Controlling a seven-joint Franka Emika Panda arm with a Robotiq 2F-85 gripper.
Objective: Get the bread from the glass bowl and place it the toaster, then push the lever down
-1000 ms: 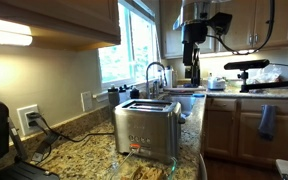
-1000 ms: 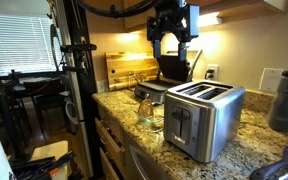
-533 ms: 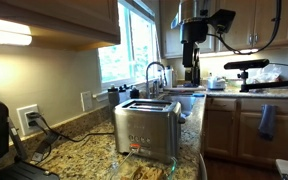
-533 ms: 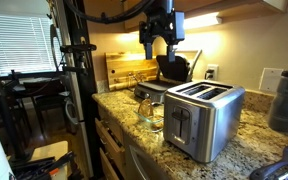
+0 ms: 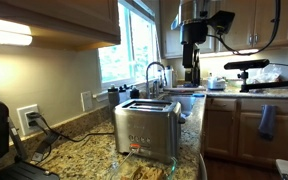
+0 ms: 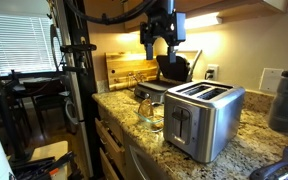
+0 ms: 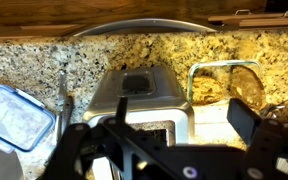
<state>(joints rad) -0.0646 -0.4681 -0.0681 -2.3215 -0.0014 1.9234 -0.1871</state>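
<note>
Three hazards apply at this stage, none of the task being done yet. The gripper [image 6: 163, 58] hangs high over the counter [image 6: 119, 104], above the silver toaster, with its jaws spread wide and nothing between them. The bowl [image 7: 222, 64] stands on the counter just beside the toaster [image 6: 206, 115]. In the wrist view a brown shape lies inside the bowl. This is probably the bread, though it is hard to tell from the granite seen through the glass.

1. Contact with the bowl. The rim is thin and the glass is clear, so its edge is hard to judge. A finger landing on the rim instead of inside it would tip the bowl or push it across the polished stone. With the jaws this wide and the toaster so near, the outer finger could also strike the toaster's wall on the way down.

2. Loss or damage of the bread. Bread is soft. Too firm a squeeze would crush it, and too shallow a hold would let it drop. If it were carried tilted, it would catch on a slot's edge rather than slide in.

3. The lever. One exterior view shows it clearly. An off-centre or slanted push would likely shift or rock the toaster rather than latch it.
</note>
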